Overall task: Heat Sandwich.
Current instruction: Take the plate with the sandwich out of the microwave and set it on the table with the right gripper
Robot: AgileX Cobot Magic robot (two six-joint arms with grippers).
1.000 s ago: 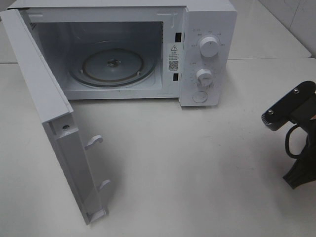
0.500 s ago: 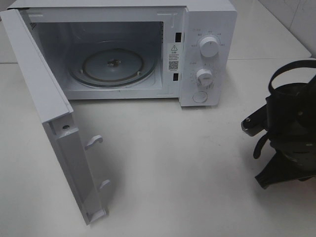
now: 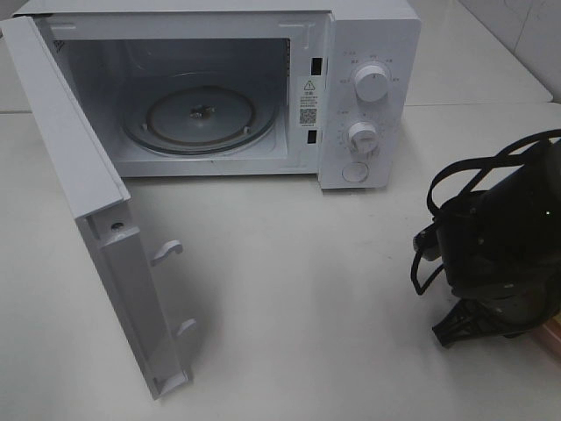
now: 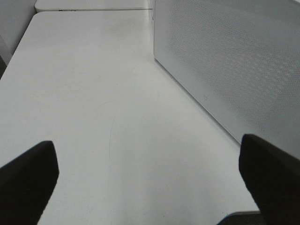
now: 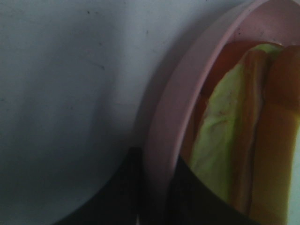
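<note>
While a second ago the right arm stood high, its hand (image 5: 157, 187) has dropped and now pinches the round pink plate's (image 5: 173, 117) rim, the layered bread-and-meat sandwich (image 5: 243, 136) resting on it; the left hand (image 4: 150, 180) gapes empty, so carrying to the open white microwave (image 3: 202, 114) probably comes next.

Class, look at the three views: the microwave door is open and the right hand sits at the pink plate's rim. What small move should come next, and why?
Probably lift the pink plate slightly off the table. The right hand looks closed on its rim, the sandwich rests on it, and the microwave stands open with its turntable bare.
</note>
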